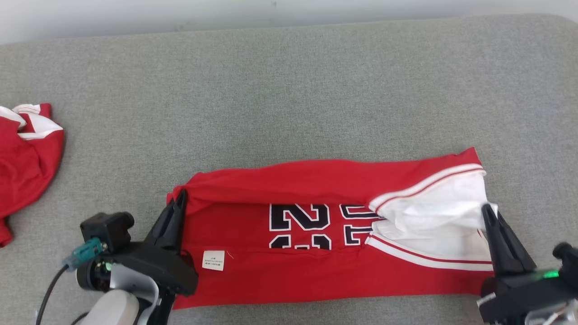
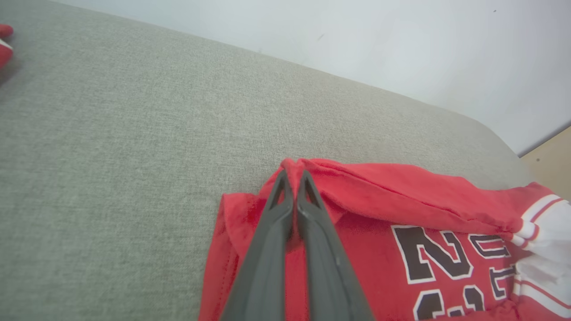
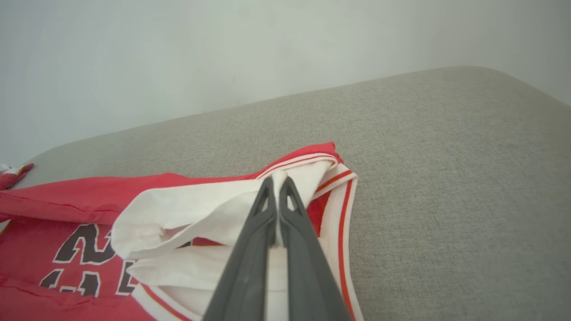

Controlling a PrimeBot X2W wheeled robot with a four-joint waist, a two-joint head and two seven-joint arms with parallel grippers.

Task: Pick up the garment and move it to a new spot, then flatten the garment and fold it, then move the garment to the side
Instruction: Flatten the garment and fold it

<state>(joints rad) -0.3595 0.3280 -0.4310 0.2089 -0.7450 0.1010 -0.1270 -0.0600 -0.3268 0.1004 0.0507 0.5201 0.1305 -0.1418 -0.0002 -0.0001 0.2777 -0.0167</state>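
The left gripper [image 2: 292,178] is pinched shut on a red fold at the left end of the garment [image 1: 316,266]. The right gripper [image 3: 277,185] is closed on a white flap at its right end (the turned-out lining, by the look of it). Both bites sit right at the fingertips, so an uneven pull could slip the cloth free, and the right may hold a single layer, which would drag the fold askew. The garment lies lengthwise between the two grippers on the grey cushion [image 1: 289,90], its far edge rolled over the number. A second red garment [image 1: 27,153] lies well apart to the left.
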